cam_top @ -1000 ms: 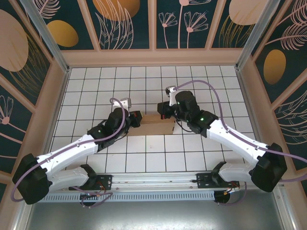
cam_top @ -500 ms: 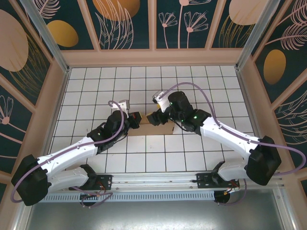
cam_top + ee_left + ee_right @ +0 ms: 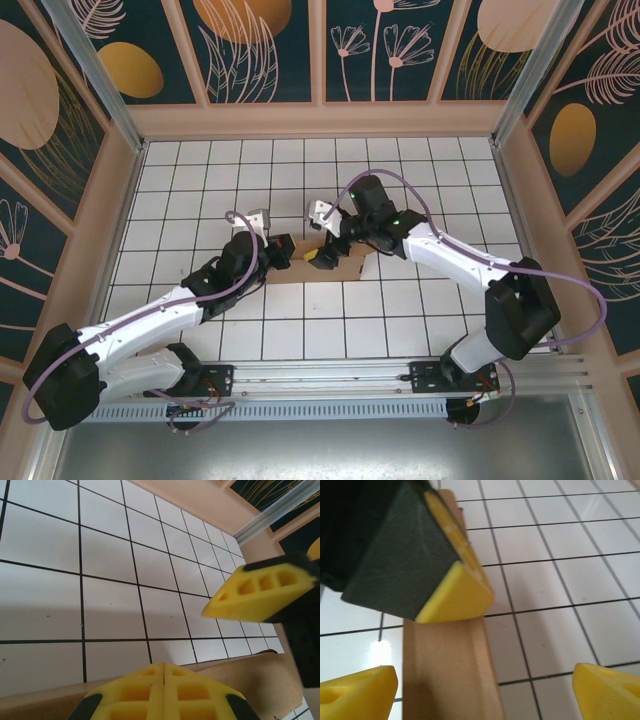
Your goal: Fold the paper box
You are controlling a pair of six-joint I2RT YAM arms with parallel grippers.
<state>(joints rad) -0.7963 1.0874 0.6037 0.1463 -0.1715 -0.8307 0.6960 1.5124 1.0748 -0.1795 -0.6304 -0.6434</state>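
Lying near the middle of the white tiled tabletop (image 3: 420,180), the paper box (image 3: 338,270) shows as a low band of plain brown cardboard running left to right between the two arms. Its left part is hidden under the left arm. In the right wrist view the paper box (image 3: 450,675) is a long strip with a raised ridge along one side, crossing the black grid lines of the tiles.

The left end effector (image 3: 288,252) sits at the box's left portion. From its own camera, the left end effector (image 3: 164,690) is clenched, its two yellow pads pressed together along a thin seam, with the cardboard (image 3: 250,680) passing just behind them. Whether any cardboard is pinched between the pads cannot be told. Seen from the right wrist, the left end effector (image 3: 457,592) is a dark wedge with a yellow tip resting against the ridge of the strip.

The right end effector (image 3: 325,252) hangs over the box just beside the left one. It is released (image 3: 482,690), its yellow fingertips set wide apart, with the cardboard between them and nearer the left-hand tip. One of its fingers (image 3: 260,592) shows above the box in the left wrist view.

Purple cables (image 3: 560,300) loop along the arms, and dark floral panels (image 3: 380,45) wall the workspace.
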